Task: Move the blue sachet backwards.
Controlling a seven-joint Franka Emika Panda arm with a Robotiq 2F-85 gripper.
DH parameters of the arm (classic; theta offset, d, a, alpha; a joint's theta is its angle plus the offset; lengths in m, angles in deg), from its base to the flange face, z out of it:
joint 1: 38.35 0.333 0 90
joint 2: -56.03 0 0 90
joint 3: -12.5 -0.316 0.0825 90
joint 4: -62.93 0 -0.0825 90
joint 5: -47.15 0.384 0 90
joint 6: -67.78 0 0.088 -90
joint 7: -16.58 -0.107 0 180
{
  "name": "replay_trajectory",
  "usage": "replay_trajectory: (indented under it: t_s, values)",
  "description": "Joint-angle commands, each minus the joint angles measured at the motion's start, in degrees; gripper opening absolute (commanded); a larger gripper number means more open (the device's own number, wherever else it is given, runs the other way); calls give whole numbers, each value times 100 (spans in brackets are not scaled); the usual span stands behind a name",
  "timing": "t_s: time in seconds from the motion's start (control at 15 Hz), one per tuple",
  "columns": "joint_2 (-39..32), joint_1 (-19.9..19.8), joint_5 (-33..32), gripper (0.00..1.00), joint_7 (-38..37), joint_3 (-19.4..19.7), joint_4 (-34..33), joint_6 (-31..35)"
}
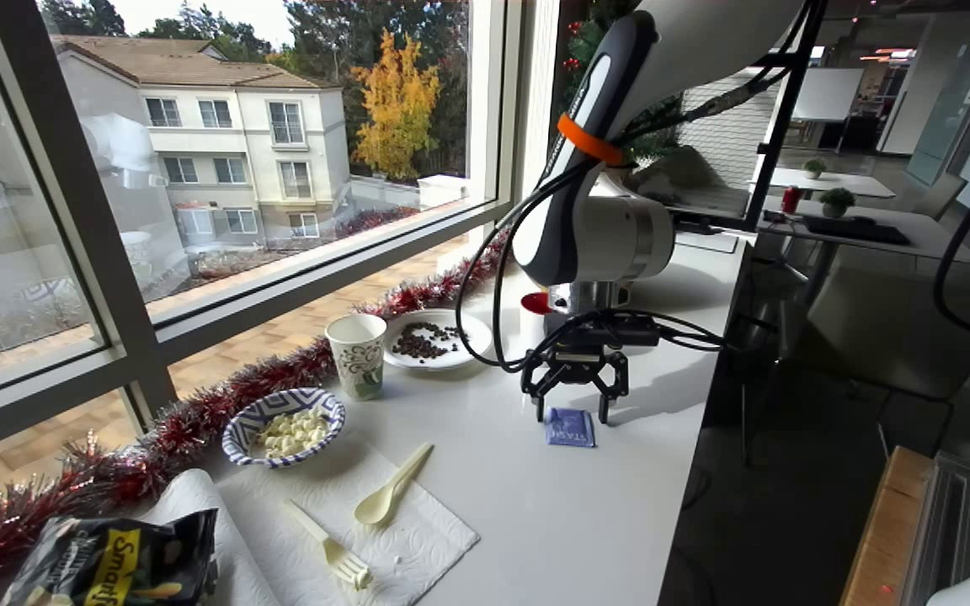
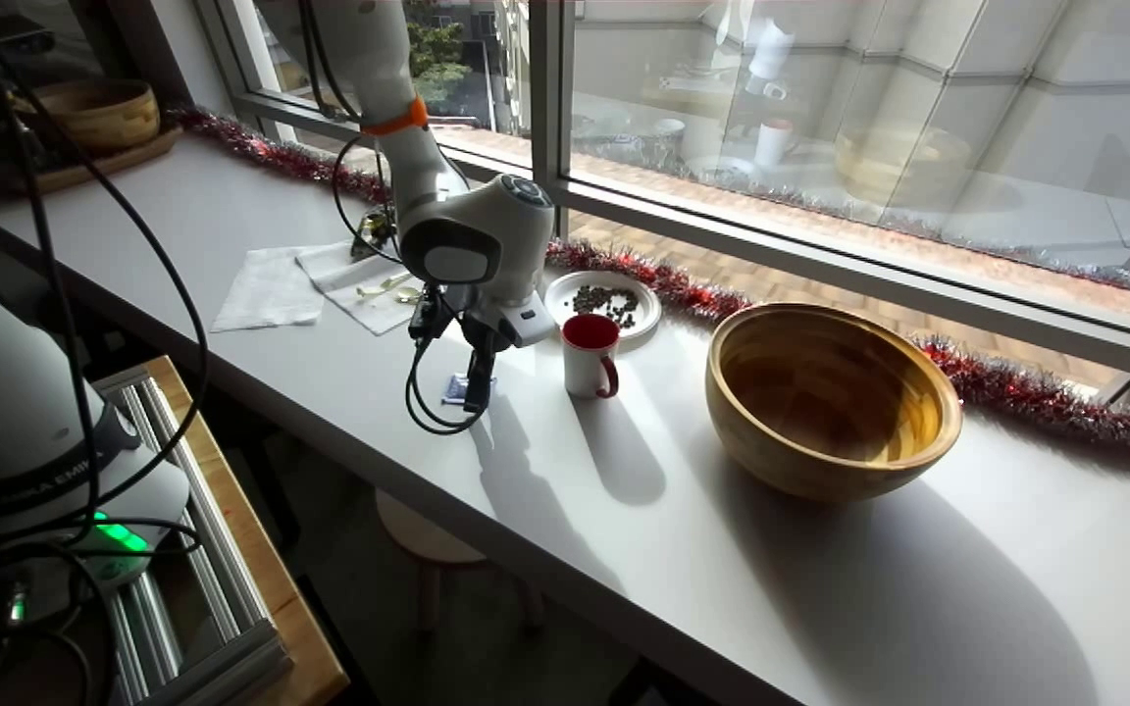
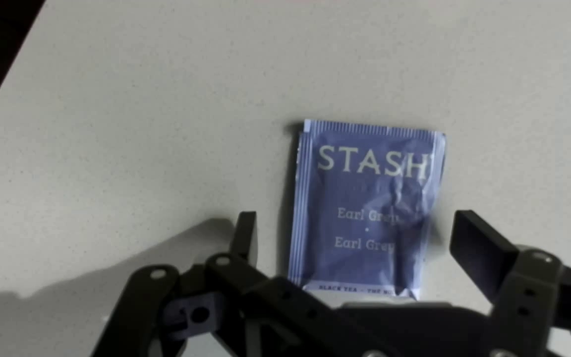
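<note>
The blue sachet [image 3: 365, 198] lies flat on the white table. It is a small blue packet printed "STASH" and "Earl Grey", creased on its right side in the wrist view. My gripper [image 3: 357, 233] is open, with one finger on each side of the sachet and a gap to each edge. In an exterior view my gripper [image 1: 572, 416] points down right over the sachet [image 1: 570, 429], with the fingertips at or just above the table. In an exterior view the sachet [image 2: 454, 388] is partly hidden behind the gripper [image 2: 477, 390].
A red-and-white mug [image 2: 590, 368] and a white plate [image 2: 643, 328] with dark bits stand near the gripper. A paper cup [image 1: 359, 362], a patterned bowl [image 1: 241, 438], a spoon [image 1: 380, 505] and a fork [image 1: 338, 555] lie windowward. A wooden bowl [image 2: 800, 471] stands further along the table.
</note>
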Motion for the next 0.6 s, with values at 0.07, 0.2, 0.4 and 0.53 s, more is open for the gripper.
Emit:
replay_trajectory:
  t_s: [0.07,0.2,0.4,0.53]
  values:
    - [33,-362,282,100,578,-317,52,105]
    - [-7,-426,335,100,676,-389,29,83]
    - [-43,-456,383,100,740,-462,5,92]
    - [-53,-471,441,100,786,-520,-19,87]
